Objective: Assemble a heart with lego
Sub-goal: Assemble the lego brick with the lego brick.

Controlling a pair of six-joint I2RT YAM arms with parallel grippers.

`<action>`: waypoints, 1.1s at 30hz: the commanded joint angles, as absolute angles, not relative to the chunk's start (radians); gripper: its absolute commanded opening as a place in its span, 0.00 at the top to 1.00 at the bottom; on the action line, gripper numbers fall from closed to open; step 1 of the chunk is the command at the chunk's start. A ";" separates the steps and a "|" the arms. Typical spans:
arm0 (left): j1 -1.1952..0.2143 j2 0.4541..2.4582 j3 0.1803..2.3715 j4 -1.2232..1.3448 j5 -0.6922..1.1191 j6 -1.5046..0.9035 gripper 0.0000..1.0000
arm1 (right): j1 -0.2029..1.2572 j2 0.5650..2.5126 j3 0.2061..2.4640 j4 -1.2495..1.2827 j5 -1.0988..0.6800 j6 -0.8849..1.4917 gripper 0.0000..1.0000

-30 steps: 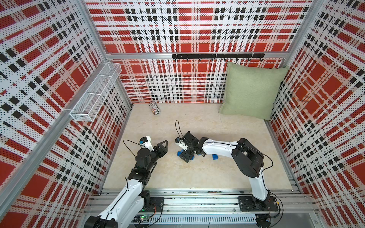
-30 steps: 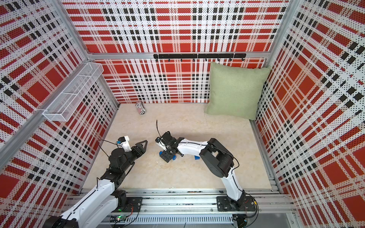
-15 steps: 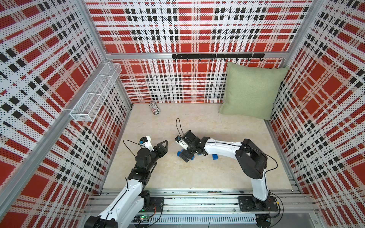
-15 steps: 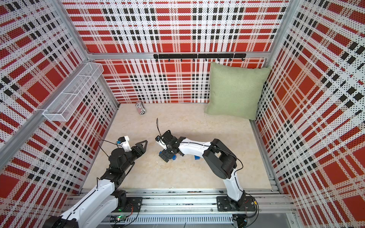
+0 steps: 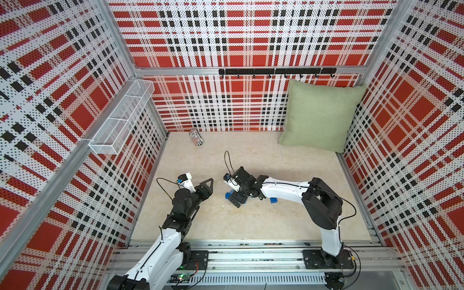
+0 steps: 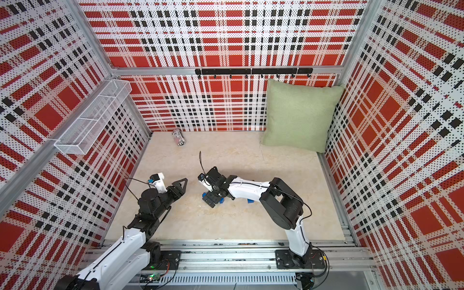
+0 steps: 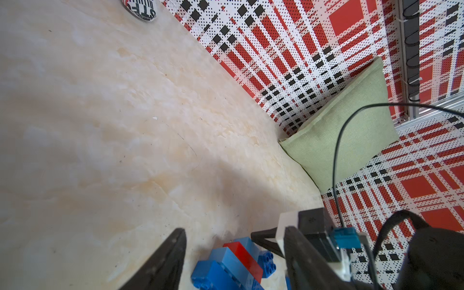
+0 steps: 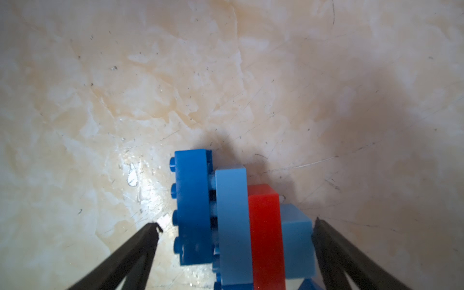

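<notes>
Table, both top views. Twelve o'clock taken as the back wall.

The heart (image 5: 229,195) lay on the table (image 5: 288,221) just off centre, toward eight o'clock. Only blue bits of it showed past my right gripper (image 5: 237,200), which sat low over it.

Right wrist view: my right gripper (image 8: 236,227) had its jaws spread wide, with the heart (image 8: 233,213) between them. The bricks ran in a row: dark blue with its studs facing sideways, pale blue, red, pale blue. The finger (image 8: 148,241) on the studded side stood clear of the studs, with bare table between. The other finger (image 8: 326,241) was hard against the pale blue end; whether it touched, I could not tell.

My left gripper (image 5: 210,187) hung at nine o'clock of the heart, near but apart. Left wrist view: its jaws were apart with nothing between them, and the heart (image 7: 236,263) lay beyond the tips.

A loose blue brick (image 5: 273,200) lay at three o'clock of the heart, beside my right forearm.

A striped can (image 5: 196,136) lay on its side at eleven o'clock, by the back wall. A green cushion (image 5: 319,115) leaned in the one o'clock corner.
</notes>
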State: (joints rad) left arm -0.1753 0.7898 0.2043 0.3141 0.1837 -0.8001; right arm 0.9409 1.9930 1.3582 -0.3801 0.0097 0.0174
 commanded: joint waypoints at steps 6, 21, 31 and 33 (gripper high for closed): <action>-0.166 0.790 0.202 0.337 0.195 -0.787 0.33 | 0.952 2.051 1.381 -0.406 0.037 0.027 0.00; -0.164 0.790 0.199 0.339 0.195 -0.779 0.33 | 0.951 2.073 1.381 -0.379 0.048 0.051 0.09; -0.163 0.793 0.196 0.342 0.195 -0.785 0.34 | 0.953 2.063 1.363 -0.367 0.030 0.057 0.56; -0.166 0.792 0.196 0.342 0.197 -0.785 0.34 | 0.952 2.053 1.349 -0.358 0.021 0.058 0.63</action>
State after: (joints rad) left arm -0.1753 0.7944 0.2043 0.3149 0.1837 -0.7994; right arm 0.9470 2.0560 1.3724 -0.3710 0.0296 0.0467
